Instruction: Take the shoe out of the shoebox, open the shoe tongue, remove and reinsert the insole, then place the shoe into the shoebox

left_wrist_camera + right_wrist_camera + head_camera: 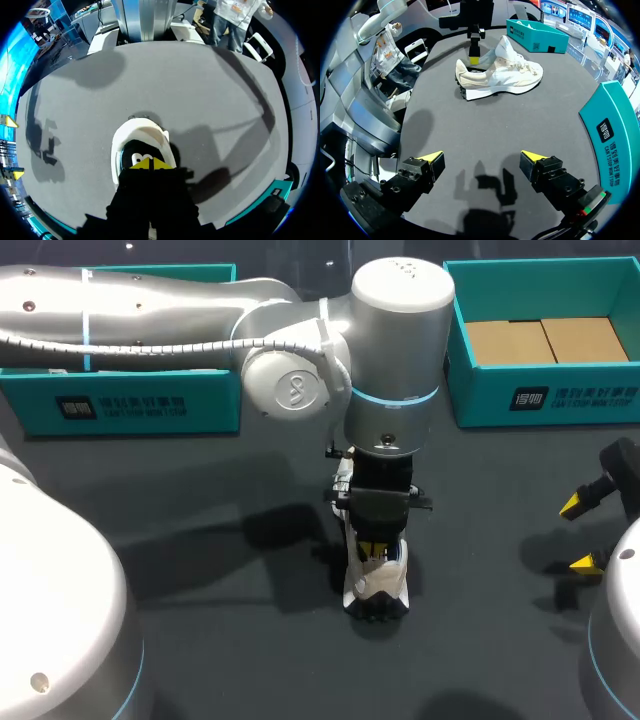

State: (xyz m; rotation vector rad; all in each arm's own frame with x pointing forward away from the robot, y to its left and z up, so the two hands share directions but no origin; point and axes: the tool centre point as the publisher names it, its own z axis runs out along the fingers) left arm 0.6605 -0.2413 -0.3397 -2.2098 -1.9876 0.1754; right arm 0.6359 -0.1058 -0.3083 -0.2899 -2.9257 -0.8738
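Now, left tool (150,163) fully closed inside shoe (141,136); right tool (482,159) wide apart, empty.

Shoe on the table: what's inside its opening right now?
The left end effector, yellow tips together, is down in the heel opening of the shoe. Whether it pinches the insole cannot be seen, because the tips cover that spot.

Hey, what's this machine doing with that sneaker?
The left gripper is reaching down into the heel opening of a white shoe, which stands on the dark table, outside its box. Its fingers are together inside the shoe; whether they pinch anything is hidden. The right gripper hovers off to the side, fingers wide open and holding nothing. An open teal shoebox sits at the table's back right.
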